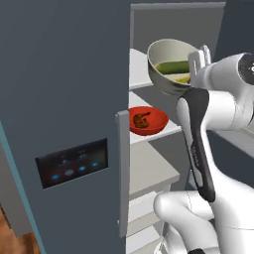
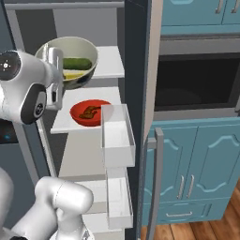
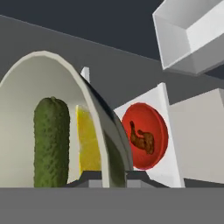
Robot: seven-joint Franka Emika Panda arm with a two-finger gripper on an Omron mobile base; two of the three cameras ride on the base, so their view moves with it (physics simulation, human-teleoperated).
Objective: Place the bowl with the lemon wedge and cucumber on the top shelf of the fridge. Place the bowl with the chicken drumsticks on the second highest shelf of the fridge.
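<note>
My gripper (image 1: 198,64) is shut on the rim of a cream bowl (image 1: 171,62), which hangs tilted just in front of the fridge's top shelf (image 1: 138,74). In the bowl lie a green cucumber (image 1: 173,66) and a yellow lemon wedge (image 1: 182,78). From the hand, the rim runs between my fingertips (image 3: 89,177), with the cucumber (image 3: 51,140) and lemon wedge (image 3: 89,142) to one side. A red bowl (image 1: 148,120) with chicken drumsticks sits on the second highest shelf (image 1: 166,131). From the right, the cream bowl (image 2: 70,58) is above the red bowl (image 2: 90,112).
The grey fridge door with a touch panel (image 1: 72,162) stands close on the left. The open right door carries white bins (image 2: 117,136) next to the shelves. A dark oven (image 2: 197,79) and teal cabinets (image 2: 197,159) lie to the right. Lower shelves (image 1: 151,168) are bare.
</note>
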